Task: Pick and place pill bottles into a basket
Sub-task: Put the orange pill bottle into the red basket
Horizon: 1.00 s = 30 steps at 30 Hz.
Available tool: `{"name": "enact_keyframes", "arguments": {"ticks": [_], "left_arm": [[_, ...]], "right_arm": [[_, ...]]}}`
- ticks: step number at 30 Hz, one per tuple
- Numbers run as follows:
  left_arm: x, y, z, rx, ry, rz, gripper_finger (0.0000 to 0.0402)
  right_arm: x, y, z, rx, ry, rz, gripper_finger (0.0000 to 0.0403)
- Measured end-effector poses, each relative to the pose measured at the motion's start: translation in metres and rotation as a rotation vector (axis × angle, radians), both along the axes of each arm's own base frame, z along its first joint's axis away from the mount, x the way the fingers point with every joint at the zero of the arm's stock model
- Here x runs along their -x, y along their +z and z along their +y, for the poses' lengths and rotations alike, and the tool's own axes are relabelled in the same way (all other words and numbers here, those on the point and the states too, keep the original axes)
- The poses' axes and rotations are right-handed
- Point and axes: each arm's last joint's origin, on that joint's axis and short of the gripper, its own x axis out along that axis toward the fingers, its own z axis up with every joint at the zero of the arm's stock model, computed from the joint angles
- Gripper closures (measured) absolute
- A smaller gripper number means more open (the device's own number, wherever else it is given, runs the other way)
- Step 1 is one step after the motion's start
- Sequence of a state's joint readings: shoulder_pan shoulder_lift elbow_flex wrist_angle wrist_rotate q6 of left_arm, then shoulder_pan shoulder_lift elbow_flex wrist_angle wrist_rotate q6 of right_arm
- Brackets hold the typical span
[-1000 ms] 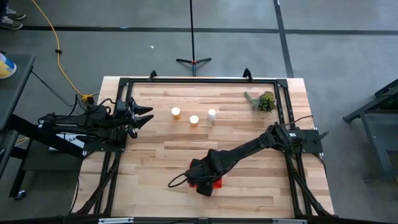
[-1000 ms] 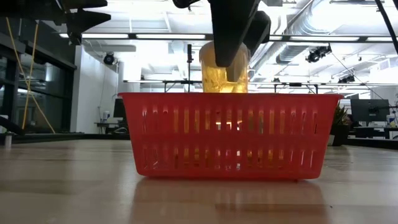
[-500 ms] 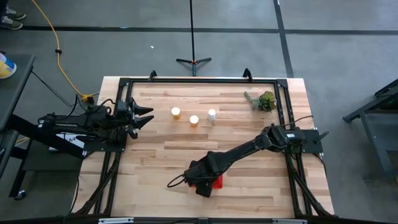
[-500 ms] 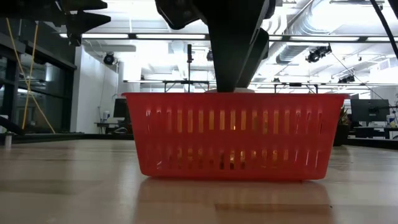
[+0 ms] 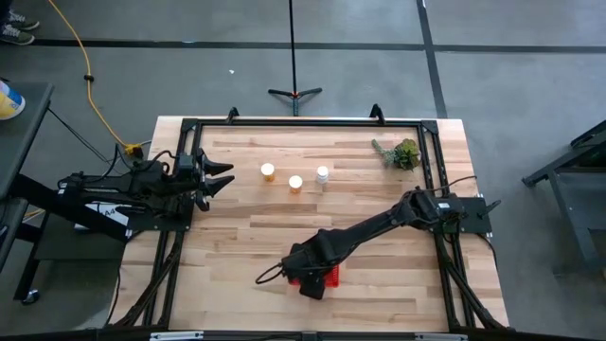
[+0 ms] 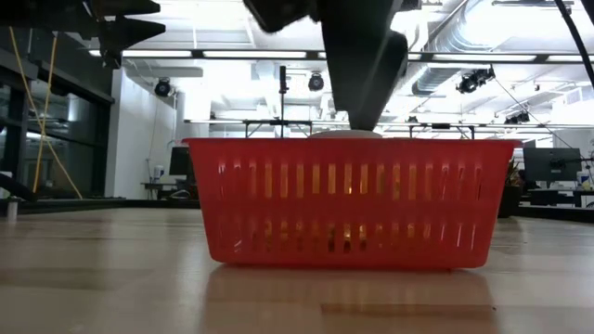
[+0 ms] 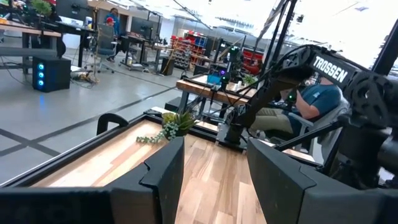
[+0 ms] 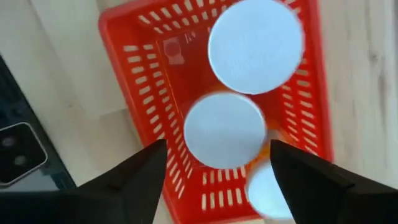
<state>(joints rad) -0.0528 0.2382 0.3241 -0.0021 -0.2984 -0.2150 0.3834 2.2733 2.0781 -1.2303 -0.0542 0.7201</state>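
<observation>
The red basket (image 6: 348, 199) stands on the table near its front edge, under my right arm in the high view (image 5: 328, 278). In the right wrist view it holds three pill bottles with white caps (image 8: 225, 130), (image 8: 256, 45), (image 8: 266, 194). My right gripper (image 8: 227, 180) is open just above the basket, one finger on each side of the middle cap and clear of it. One cap (image 6: 343, 134) shows at the basket's rim in the low view. Three more bottles (image 5: 268, 171), (image 5: 295, 183), (image 5: 323, 174) stand upright at the far middle of the table. My left gripper (image 5: 222, 176) waits open at the table's left edge.
A green leafy clump (image 5: 402, 153) lies at the table's far right corner. A black frame (image 5: 303, 123) runs along the table's edges. Bare wood lies between the standing bottles and the basket.
My right gripper has gone down with an orange bottle from above the basket's rim into the basket. The bottle now stands inside with only its white cap at the rim, and the gripper has come up a little off it.
</observation>
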Motion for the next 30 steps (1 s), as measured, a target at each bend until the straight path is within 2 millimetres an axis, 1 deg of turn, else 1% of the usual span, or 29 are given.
{"name": "enact_keyframes", "arguments": {"ticks": [8, 13, 18, 25, 27, 30], "left_arm": [[0.000, 0.000, 0.000, 0.000, -0.002, -0.001, 0.0190], [0.000, 0.000, -0.001, -0.001, -0.022, -0.002, 0.0190], [0.000, 0.001, -0.001, -0.001, -0.022, -0.006, 0.0190], [0.000, 0.001, -0.001, -0.002, -0.027, -0.006, 0.0190], [0.000, 0.001, -0.001, -0.003, -0.027, -0.006, 0.0190], [0.000, 0.001, -0.001, -0.022, -0.025, -0.001, 0.0190]], "right_arm": [[0.003, 0.028, -0.011, -0.010, -0.022, -0.078, 0.0107], [-0.001, 0.042, -0.027, 0.000, -0.042, -0.132, 0.0104], [-0.011, 0.065, -0.050, 0.031, -0.041, -0.228, 0.0104], [-0.023, 0.104, -0.095, 0.108, -0.074, -0.376, 0.0104], [-0.025, 0.110, -0.109, 0.136, -0.087, -0.400, 0.0104], [-0.027, 0.113, -0.131, 0.168, -0.100, -0.401, 0.0104]]}}
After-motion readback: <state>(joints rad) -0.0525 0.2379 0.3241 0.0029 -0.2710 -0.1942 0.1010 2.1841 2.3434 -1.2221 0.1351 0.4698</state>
